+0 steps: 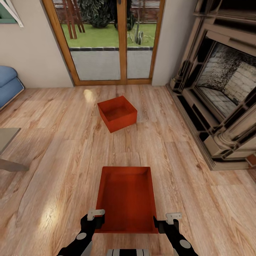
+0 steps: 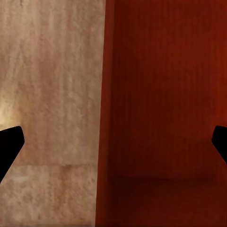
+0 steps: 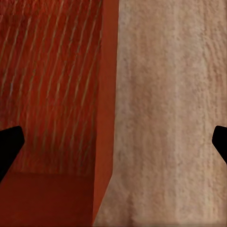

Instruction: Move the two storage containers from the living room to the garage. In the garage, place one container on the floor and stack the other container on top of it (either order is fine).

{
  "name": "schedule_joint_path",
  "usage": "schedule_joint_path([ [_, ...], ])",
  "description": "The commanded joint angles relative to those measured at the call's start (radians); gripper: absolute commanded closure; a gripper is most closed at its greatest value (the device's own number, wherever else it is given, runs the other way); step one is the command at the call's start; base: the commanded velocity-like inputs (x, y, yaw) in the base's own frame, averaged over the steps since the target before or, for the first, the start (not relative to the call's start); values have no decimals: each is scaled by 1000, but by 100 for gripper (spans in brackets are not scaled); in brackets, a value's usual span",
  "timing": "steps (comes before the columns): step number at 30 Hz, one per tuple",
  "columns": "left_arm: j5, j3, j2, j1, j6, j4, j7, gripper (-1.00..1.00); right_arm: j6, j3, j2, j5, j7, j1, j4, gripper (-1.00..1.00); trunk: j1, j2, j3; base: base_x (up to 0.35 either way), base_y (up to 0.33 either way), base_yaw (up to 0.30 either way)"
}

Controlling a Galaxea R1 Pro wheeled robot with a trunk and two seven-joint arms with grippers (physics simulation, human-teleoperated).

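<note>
A near storage container (image 1: 127,199) sits low in the centre of the head view, an orange-red open box on the light wood plank floor (image 1: 53,149) of the living room. The left end effector (image 1: 95,217) is at its lower left corner and the right end effector (image 1: 166,219) at its lower right corner, each straddling a side wall near the box's closest edge.

The far storage container (image 1: 117,113) rests well apart, in the middle of the head view and turned at an angle, in front of the wood-framed glass doors (image 1: 106,42). A fireplace (image 1: 220,89) fills the right side, and a blue sofa (image 1: 9,85) shows at the left edge.

The wrist views give what the head camera cannot. In the left wrist view the box wall (image 2: 105,113) runs as a thin upright band between the dark fingertips (image 2: 9,146), with floor on one side and the box's inside on the other. The right wrist view shows the same for the other wall (image 3: 108,113), its fingertips (image 3: 9,144) spread wide at the frame edges. Both end effectors stand wide open around a wall, their fingers clear of it, gripping nothing.
</note>
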Motion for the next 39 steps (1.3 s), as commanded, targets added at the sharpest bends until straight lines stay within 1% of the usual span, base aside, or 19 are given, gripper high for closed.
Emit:
schedule_joint_path([
  [1,-4,1,0,0,-3,1,4,-100,-4,3,-1,-10,0,-1,1,-100,0,0,-1,-2,0,0],
  [14,-4,1,0,0,-3,1,4,-100,-2,0,-1,-3,-5,-1,-1,-100,0,0,-1,0,0,0],
  [25,-4,1,0,0,-3,1,5,-100,-1,0,-1,-2,-8,-1,-5,-100,42,-77,-35,0,0,0],
  [39,-3,1,0,0,-3,1,6,-100,-4,1,-1,-4,-9,-1,-5,-100,42,-77,-38,0,0,0],
])
